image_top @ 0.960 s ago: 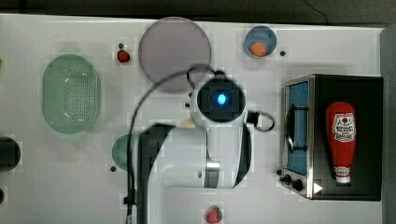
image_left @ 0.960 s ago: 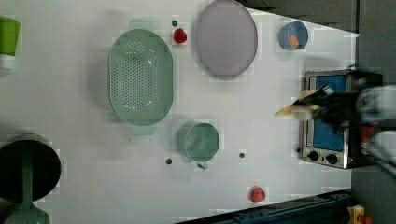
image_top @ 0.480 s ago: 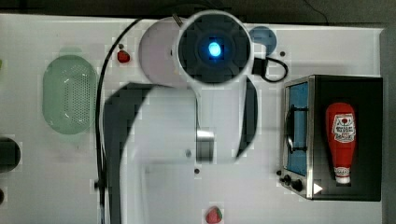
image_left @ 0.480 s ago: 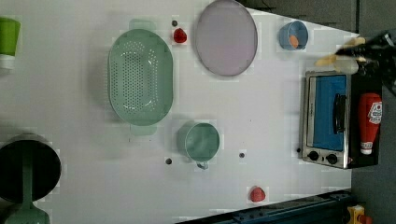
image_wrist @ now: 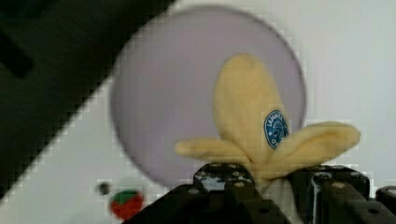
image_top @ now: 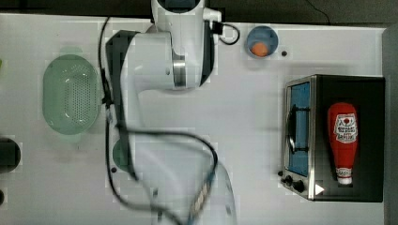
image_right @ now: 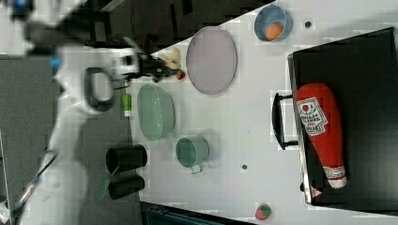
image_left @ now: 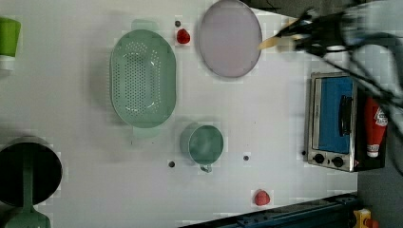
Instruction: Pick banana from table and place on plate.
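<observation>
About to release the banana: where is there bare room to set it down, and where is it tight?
The plate is bare across its whole face. There is also open table between the plate and the toaster oven. It is tight on the left view's left of the plate, where a strawberry and the green colander sit.

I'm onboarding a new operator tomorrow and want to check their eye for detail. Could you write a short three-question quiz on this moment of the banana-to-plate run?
1. True or false: the end effector is shut on the banana.
2. Multiple choice: what lies on top of the toaster oven? A) a green cup B) a ketchup bottle C) a strawberry
3. In the left view, what small red thing sits between the green colander and the plate?

Key
1. True; the banana is held in the air with the plate behind it in the wrist view.
2. B.
3. A strawberry.
</observation>
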Robot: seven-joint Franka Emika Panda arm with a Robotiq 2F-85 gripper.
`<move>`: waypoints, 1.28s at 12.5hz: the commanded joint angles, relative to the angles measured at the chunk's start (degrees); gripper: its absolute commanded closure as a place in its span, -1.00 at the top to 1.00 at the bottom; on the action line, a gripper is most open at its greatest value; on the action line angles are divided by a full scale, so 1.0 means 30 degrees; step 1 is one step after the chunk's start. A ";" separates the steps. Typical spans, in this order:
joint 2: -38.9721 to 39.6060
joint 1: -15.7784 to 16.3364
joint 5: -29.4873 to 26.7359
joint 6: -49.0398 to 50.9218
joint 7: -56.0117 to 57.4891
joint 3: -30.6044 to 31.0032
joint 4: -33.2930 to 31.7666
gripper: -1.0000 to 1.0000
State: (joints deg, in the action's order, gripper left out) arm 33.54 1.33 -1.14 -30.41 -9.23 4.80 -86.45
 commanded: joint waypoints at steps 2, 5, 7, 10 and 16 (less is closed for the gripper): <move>0.2529 0.0208 0.0134 -0.1790 -0.0445 -0.0450 0.2022 -0.46; 0.3592 0.0295 0.0125 -0.2852 -0.0447 -0.0428 0.2199 -0.15; 0.3928 0.0405 0.0117 -0.3434 -0.0446 -0.0404 0.2178 0.30; 0.3945 0.0447 0.0111 -0.4026 -0.0447 -0.0217 0.2249 0.97; 0.0810 0.0017 0.0111 -0.0956 -0.0445 -0.0347 0.1133 1.00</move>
State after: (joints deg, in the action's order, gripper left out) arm 40.65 2.38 -1.49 -33.82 -9.53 5.23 -83.76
